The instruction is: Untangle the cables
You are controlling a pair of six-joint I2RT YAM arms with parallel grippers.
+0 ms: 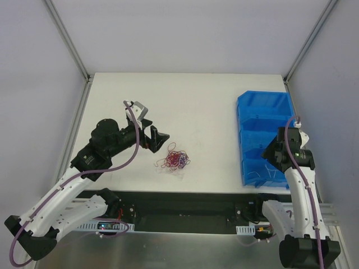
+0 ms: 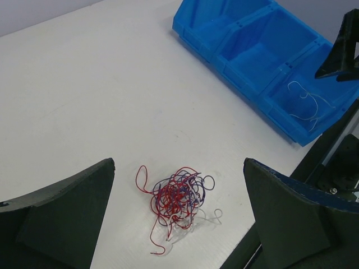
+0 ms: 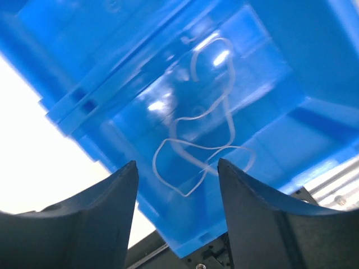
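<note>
The cables (image 1: pixel 176 159) lie as a small, loose knot of hair-thin curly wire, red and dark purple-blue with a few white loops, on the matte white table (image 1: pixel 196 101) near its front edge. A red loop sticks out on the clump's left and a thin red tail trails toward the table's left side, seen clearly in the left wrist view (image 2: pixel 176 199).

The left gripper (image 1: pixel 152 124) hangs just behind the knot with its broad, wedge-shaped black fingers (image 2: pixel 67 218) spread as wide as they go, empty, framing the clump without touching it.

At the table's right side stands a glossy blue plastic bin (image 1: pixel 263 106), moulded with ribbed divider walls that split it into a row of compartments. In the compartment nearest the arms, a single white strand (image 3: pixel 197 148) lies in open, wavy loops on the shiny floor, well apart from the knot.

The right gripper (image 3: pixel 176 168) hovers over that compartment, its dark fingers parted and holding nothing, with the strand below them. The bin's walls close the strand in on all sides. A thick lilac cable (image 1: pixel 130 154) runs along the left arm.
</note>
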